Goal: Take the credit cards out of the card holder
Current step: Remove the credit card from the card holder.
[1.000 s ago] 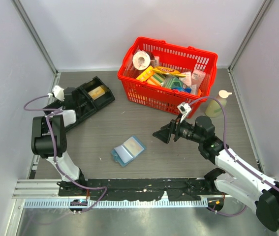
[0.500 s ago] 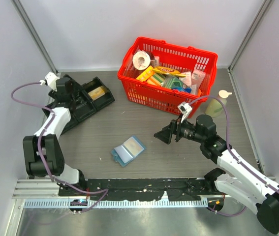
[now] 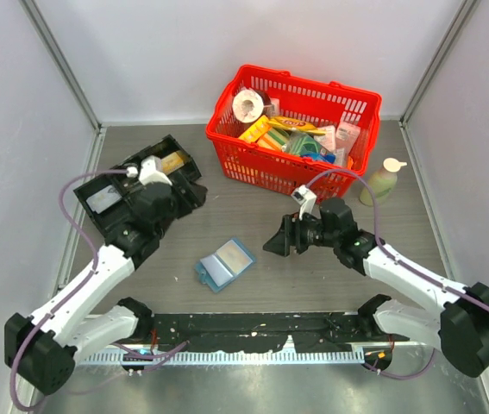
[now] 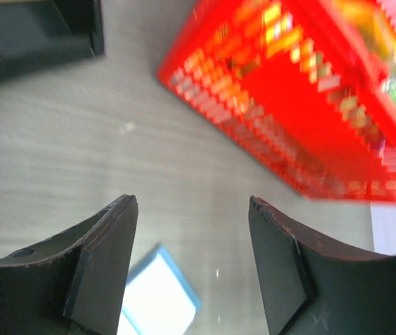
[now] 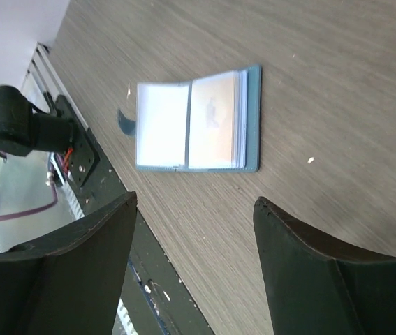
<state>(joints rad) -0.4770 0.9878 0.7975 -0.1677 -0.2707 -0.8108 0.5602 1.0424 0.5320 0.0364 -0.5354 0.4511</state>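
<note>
The card holder (image 3: 225, 264) lies open on the tabletop (image 3: 253, 216), between the two arms and apart from the red basket (image 3: 270, 172). An orange-tan credit card (image 5: 215, 120) sits in one clear pocket (the other panel looks pale, its contents unclear). The right pincer (image 5: 194, 202) hovers near the holder, jaws apart and empty. The left pincer (image 4: 192, 206), by the black tray (image 3: 84, 197), is likewise spread wide and grips nothing.

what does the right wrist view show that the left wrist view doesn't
Only right wrist: the whole soft blue bifold card holder, lying open, an orange-tan card in one panel. Only left wrist: the red plastic basket and black tray. Both: grey wood-grain table, part of the holder, an open, empty gripper (right gripper, left gripper).
</note>
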